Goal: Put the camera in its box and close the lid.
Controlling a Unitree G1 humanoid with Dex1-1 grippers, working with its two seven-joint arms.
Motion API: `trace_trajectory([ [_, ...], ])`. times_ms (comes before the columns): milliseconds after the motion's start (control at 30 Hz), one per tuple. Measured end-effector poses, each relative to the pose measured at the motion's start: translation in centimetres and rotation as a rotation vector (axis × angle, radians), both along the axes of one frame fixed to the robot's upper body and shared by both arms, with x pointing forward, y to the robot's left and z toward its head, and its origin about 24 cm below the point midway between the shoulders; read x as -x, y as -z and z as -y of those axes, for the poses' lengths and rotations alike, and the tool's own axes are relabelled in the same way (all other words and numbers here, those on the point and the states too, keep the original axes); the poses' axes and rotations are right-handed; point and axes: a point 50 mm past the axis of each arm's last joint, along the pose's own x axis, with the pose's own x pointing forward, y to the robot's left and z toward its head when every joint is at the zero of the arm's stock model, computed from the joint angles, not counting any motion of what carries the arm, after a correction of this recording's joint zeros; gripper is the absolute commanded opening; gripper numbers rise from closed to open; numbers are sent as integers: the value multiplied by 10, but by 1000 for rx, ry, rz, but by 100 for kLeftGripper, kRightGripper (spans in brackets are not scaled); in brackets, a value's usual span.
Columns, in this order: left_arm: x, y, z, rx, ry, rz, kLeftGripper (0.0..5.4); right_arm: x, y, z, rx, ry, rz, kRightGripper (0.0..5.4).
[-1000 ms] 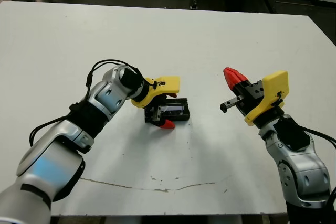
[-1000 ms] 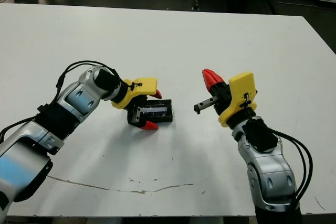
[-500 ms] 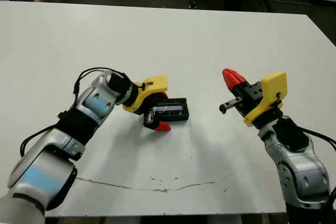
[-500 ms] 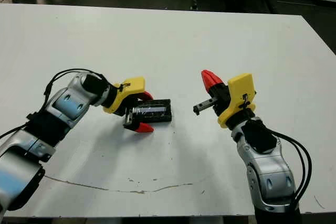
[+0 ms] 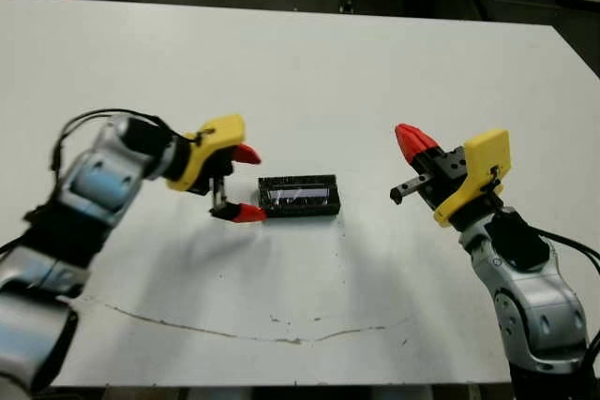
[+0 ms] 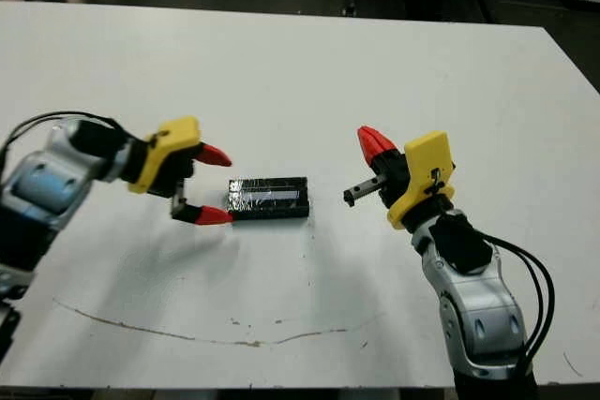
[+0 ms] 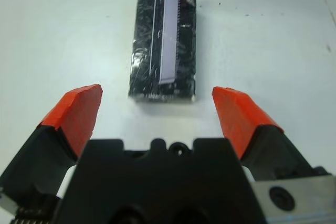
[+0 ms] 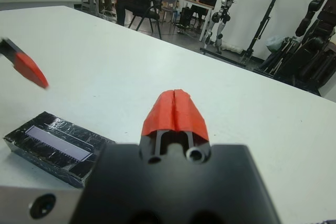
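Bright, even light (soft shadows, slight blur)

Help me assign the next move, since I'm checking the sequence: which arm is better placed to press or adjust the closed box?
Left. The left gripper sits open right beside the box, fingers aimed at it. The right gripper is shut, raised, and farther off on the other side.

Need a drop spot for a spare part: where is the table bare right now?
Far half of the table, beyond both grippers, is bare. So is the near strip by the front edge, and the gap between the box and the right gripper. Crowded: the left gripper, open, sits just left of the box.
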Motion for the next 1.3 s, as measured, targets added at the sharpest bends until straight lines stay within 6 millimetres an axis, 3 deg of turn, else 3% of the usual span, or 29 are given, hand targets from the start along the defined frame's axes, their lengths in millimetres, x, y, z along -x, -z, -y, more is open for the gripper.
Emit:
trace_trajectory([
  [267, 5, -24, -36, -42, -116, 36, 538, 0, 1, -1, 2, -6, -2, 0],
  [433, 5, -44, -42, -43, -258, 70, 497, 0, 1, -1, 2, -6, -3, 0],
  [567, 2, -52, -27, 111, -375, 173, 439, -1, 1, -1, 2, -7, -4, 0],
  [867, 11, -35, 21, 474, -461, 220, 306, -2, 1, 0, -3, 5, -4, 0],
  [1067, 17, -21, 48, 561, -515, 208, 215, -2, 1, 2, -8, 20, -2, 0],
  [1300, 24, 11, 77, 552, -534, 83, 110, 0, 1, 5, -22, 30, -5, 0],
])
